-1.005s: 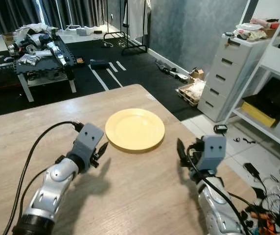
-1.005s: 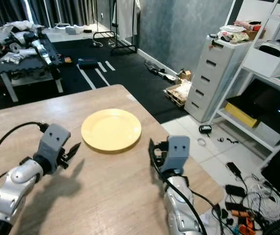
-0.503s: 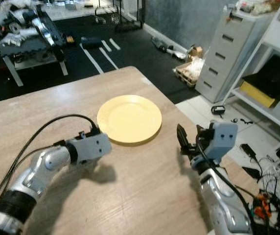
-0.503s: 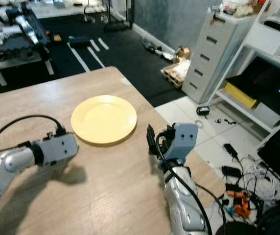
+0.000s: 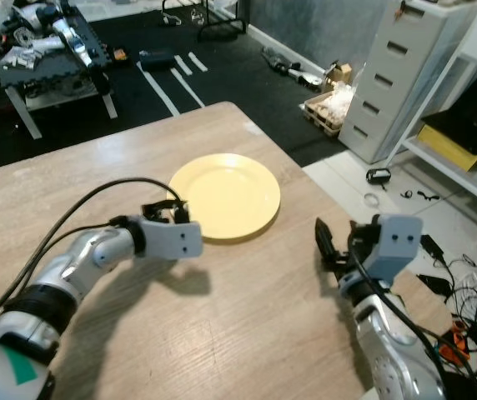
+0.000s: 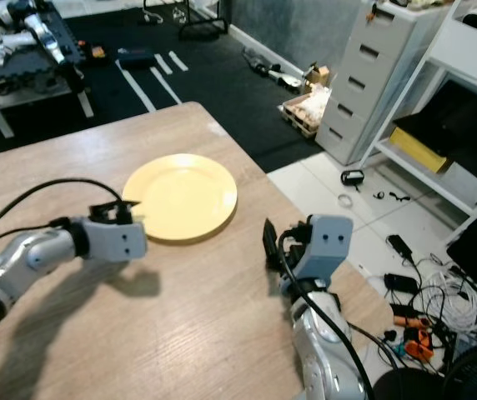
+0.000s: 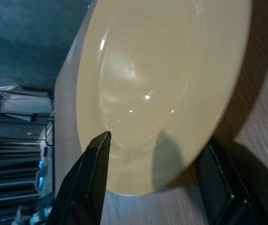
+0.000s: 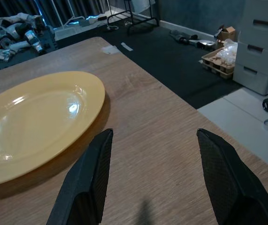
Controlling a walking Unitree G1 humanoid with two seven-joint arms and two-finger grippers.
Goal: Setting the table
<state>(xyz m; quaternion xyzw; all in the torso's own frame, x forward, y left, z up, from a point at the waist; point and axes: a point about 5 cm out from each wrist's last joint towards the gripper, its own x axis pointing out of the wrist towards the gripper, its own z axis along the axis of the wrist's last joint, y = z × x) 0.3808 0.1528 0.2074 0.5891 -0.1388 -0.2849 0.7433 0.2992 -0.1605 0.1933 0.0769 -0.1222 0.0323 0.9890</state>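
A yellow plate [image 5: 228, 195] lies flat on the wooden table [image 5: 247, 333] near its far right corner. My left gripper [image 5: 173, 209] is at the plate's near-left rim. In the left wrist view its fingers [image 7: 91, 180] stand open on either side of that rim, one over the plate [image 7: 162, 79] and one over the wood. My right gripper [image 5: 332, 247] hovers low over the table to the right of the plate and nearer me. It is open with nothing in it, and the plate [image 8: 35, 122] lies to its left.
The table's right edge [image 5: 338, 217] drops to a tiled floor with loose cables [image 5: 464, 325]. A grey chest of drawers [image 5: 389, 83] and white shelves stand to the right. A low black table [image 5: 47, 62] with clutter is far behind on the dark floor.
The camera has tilted down and shifted. My left gripper has turned and reached to the plate's rim, and its fingers now straddle it. The right gripper has hardly moved.
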